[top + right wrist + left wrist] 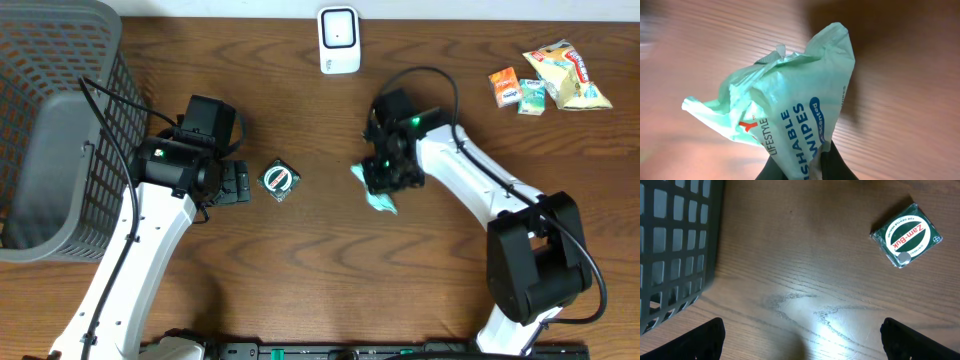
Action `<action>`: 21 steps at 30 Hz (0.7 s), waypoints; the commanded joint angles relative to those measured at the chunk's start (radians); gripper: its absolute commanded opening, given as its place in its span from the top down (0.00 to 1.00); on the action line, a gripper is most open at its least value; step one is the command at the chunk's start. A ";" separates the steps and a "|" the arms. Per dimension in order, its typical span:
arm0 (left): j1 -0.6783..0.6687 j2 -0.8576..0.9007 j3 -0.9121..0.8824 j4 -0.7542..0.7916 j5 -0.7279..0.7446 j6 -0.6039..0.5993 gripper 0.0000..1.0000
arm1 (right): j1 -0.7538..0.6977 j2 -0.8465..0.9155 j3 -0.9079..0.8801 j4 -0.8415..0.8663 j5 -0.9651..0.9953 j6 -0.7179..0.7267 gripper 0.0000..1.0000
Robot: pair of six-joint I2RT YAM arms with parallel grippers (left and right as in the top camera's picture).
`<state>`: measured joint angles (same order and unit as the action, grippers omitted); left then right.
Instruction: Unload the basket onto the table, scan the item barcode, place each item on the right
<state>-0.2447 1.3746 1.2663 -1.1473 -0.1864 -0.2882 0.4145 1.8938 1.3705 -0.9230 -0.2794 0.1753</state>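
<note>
Right gripper [391, 178]: clamped on the wipes pack [380, 203]; in the right wrist view the dark fingers [840, 170] pinch the pack's lower end together.
Wipes pack: a mint-green soft pack, crumpled at its far end, with blue print that reads "WIPES" in the right wrist view [790, 115]. From overhead it sticks out from under the gripper toward the near edge, at mid-table. Whether it touches the table cannot be told.
Barcode: none shows on the visible face of the pack.
Scanner [339, 40]: a white upright unit at the far edge of the table, well apart from the pack.
Left gripper [236, 184]: jaws spread wide and holding nothing; in the left wrist view [802, 347] the two fingertips sit at the bottom corners with bare wood between them.
Box [280, 180]: a small green Zam-Buk box [905, 235] flat on the table, just beside the left gripper and apart from it.
Basket [60, 130]: grey mesh, at the table's left side, its wall close to the left gripper [675, 245].
Snacks [555, 78]: a few small packets at the far right corner.
Table [300, 290]: dark brown wood grain.
</note>
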 commanded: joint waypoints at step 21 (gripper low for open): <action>0.003 0.004 0.000 -0.003 -0.009 -0.002 0.02 | -0.415 0.006 -0.393 0.434 -0.616 0.056 0.53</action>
<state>-0.2447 1.3746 1.2663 -1.1473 -0.1860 -0.2882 0.0734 1.9007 0.9562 -0.4667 -0.9001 0.2127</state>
